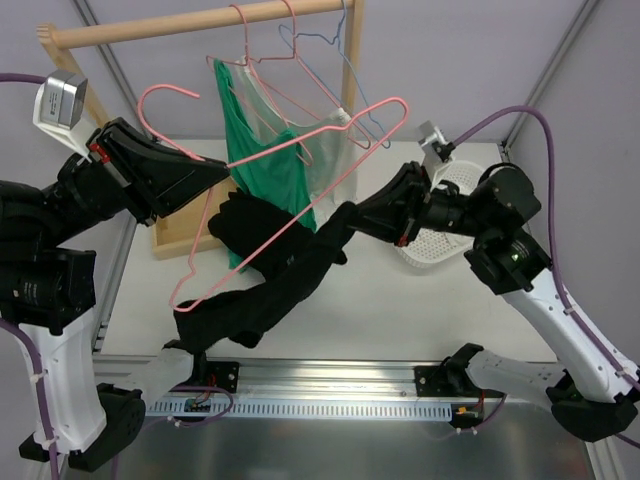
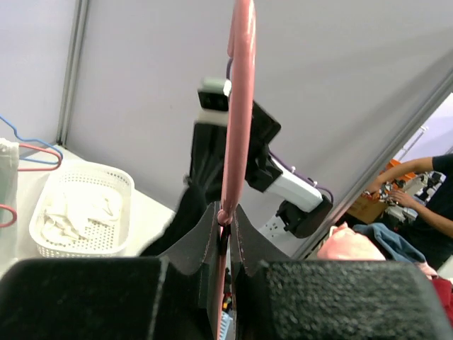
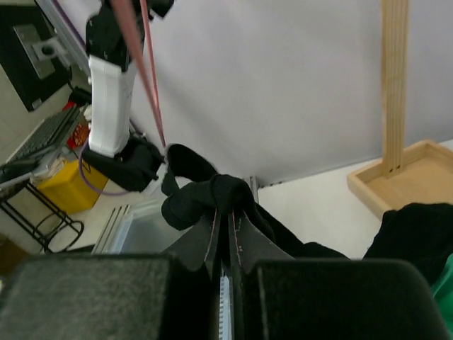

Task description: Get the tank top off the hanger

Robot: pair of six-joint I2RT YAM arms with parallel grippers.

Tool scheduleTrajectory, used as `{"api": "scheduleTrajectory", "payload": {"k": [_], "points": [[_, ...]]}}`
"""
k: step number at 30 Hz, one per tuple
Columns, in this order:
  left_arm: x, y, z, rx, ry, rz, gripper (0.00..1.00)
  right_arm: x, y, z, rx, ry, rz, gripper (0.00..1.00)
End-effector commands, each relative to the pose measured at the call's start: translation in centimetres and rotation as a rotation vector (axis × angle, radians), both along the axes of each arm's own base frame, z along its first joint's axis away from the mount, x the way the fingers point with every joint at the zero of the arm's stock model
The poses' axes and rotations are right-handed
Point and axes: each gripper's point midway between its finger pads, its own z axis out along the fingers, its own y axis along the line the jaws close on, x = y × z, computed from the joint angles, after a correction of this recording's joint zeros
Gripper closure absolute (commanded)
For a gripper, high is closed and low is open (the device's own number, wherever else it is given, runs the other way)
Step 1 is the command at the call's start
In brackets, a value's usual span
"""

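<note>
A pink wire hanger [image 1: 170, 88] hangs in the air over the table, tilted. My left gripper [image 1: 216, 172] is shut on its wire near the hook; in the left wrist view the pink wire [image 2: 237, 106] rises from between the closed fingertips [image 2: 225, 216]. A black tank top [image 1: 270, 290] is off the hanger, behind its wire, and trails down to the table's near edge. My right gripper [image 1: 340, 226] is shut on a bunched fold of it, seen in the right wrist view [image 3: 216, 193] at the gripper tips [image 3: 226, 212].
A wooden clothes rack [image 1: 200, 22] stands at the back with a green garment [image 1: 272, 170], a pale garment [image 1: 325, 150] and spare pink and blue hangers [image 1: 320, 40]. Its wooden base tray [image 1: 172, 242] lies at the left. A white basket [image 1: 445, 225] sits at the right.
</note>
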Motion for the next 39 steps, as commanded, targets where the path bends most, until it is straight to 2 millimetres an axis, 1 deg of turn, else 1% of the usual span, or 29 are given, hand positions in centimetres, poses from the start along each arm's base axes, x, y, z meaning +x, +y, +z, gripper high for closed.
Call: {"api": "scheduleTrajectory", "payload": {"k": [1,2,3,5,6,8,9,11,12,13,14,15,16,17,19,20,21,22,23,24,26,28,30,31,33,35,37,38,39], "points": [[0.7,0.1,1.4,-0.032,-0.003,0.014,1.00,-1.2,0.3,-1.8,-0.055,-0.087,-0.028,0.99],[0.9,0.1,1.4,-0.036,0.000,0.022,1.00,-1.4,0.6,-2.7,-0.073,-0.085,-0.021,1.00],[1.0,0.2,1.4,-0.038,-0.002,0.030,1.00,-2.6,1.3,-3.3,-0.088,-0.107,0.013,1.00],[1.3,0.2,1.2,-0.044,0.003,0.044,1.00,-3.1,2.1,-5.7,-0.162,-0.081,0.021,1.00],[1.3,0.3,1.3,-0.049,0.000,0.053,1.00,-4.5,2.9,-6.6,-0.186,-0.083,0.064,1.00],[1.6,0.4,1.3,-0.054,-0.001,0.070,1.00,-4.7,4.2,-9.6,-0.285,-0.093,0.073,1.00],[1.7,0.8,1.6,-0.066,-0.021,0.106,1.00,-5.8,4.8,-10.7,-0.319,-0.098,0.106,1.00],[2.2,1.3,1.6,-0.084,-0.033,0.161,1.00,-5.8,5.3,-13.3,-0.404,-0.106,0.101,1.00],[1.8,1.7,1.8,-0.095,-0.051,0.187,1.00,-5.9,5.8,-14.7,-0.444,-0.098,0.110,1.00],[2.4,2.1,1.9,-0.106,-0.064,0.237,1.00,-5.3,5.7,-16.4,-0.501,-0.075,0.083,1.00],[3.0,2.3,1.6,-0.108,-0.055,0.260,1.00,-5.0,5.7,-17.4,-0.536,-0.064,0.072,1.00],[2.8,2.6,1.6,-0.114,-0.063,0.282,1.00,-4.7,5.9,-18.9,-0.584,-0.052,0.068,1.00],[3.5,3.3,1.5,-0.121,-0.065,0.339,1.00,-4.2,5.4,-20.6,-0.652,-0.028,0.043,0.96],[4.5,3.5,0.4,-0.115,-0.030,0.375,1.00,-3.9,5.2,-21.8,-0.697,-0.017,0.031,0.95],[4.6,4.7,-0.4,-0.115,-0.046,0.459,1.00,-3.4,4.9,-24.7,-0.801,0.022,0.011,0.92],[6.1,5.5,-1.7,-0.115,-0.006,0.532,1.00,-3.1,4.7,-26.0,-0.840,0.033,-0.004,0.92],[6.7,6.5,-2.7,-0.109,0.001,0.604,1.00,-2.6,4.4,-27.7,-0.895,0.051,-0.027,0.91],[6.4,6.7,-2.9,-0.097,-0.011,0.612,1.00,-2.6,4.5,-28.2,-0.907,0.060,-0.026,0.91],[7.3,7.3,-3.9,-0.090,0.014,0.662,1.00,-2.1,4.3,-29.2,-0.937,0.063,-0.051,0.91],[7.4,7.7,-4.7,-0.074,0.029,0.690,1.00,-1.8,4.2,-29.8,-0.958,0.072,-0.062,0.91],[8.7,8.4,-6.6,-0.031,0.060,0.748,1.00,-1.2,4.0,-31.8,-1.025,0.108,-0.082,0.91],[9.8,9.4,-8.2,0.009,0.090,0.818,1.00,-0.9,3.9,-33.0,-1.065,0.141,-0.090,0.89],[11.3,10.4,-9.5,0.038,0.126,0.889,1.00,-0.6,3.8,-34.9,-1.114,0.177,-0.094,0.80],[11.8,10.9,-10.3,0.066,0.138,0.922,1.00,-0.7,3.7,-35.4,-1.129,0.207,-0.084,0.73],[13.0,11.8,-11.0,0.091,0.160,0.981,1.00,-0.8,3.7,-36.9,-1.170,0.242,-0.072,0.64],[13.7,13.1,-11.6,0.119,0.170,1.062,1.00,-1.1,4.0,-37.4,-1.178,0.262,-0.051,0.40],[14.0,13.9,-11.9,0.132,0.176,1.110,1.00,-1.0,4.3,-38.2,-1.201,0.274,-0.053,0.26],[14.2,14.6,-12.1,0.134,0.185,1.146,1.00,-0.6,4.4,-38.3,-1.207,0.268,-0.073,0.14],[14.2,14.8,-12.2,0.140,0.188,1.161,1.00,-0.3,4.4,-38.5,-1.217,0.273,-0.097,0.08]]}}
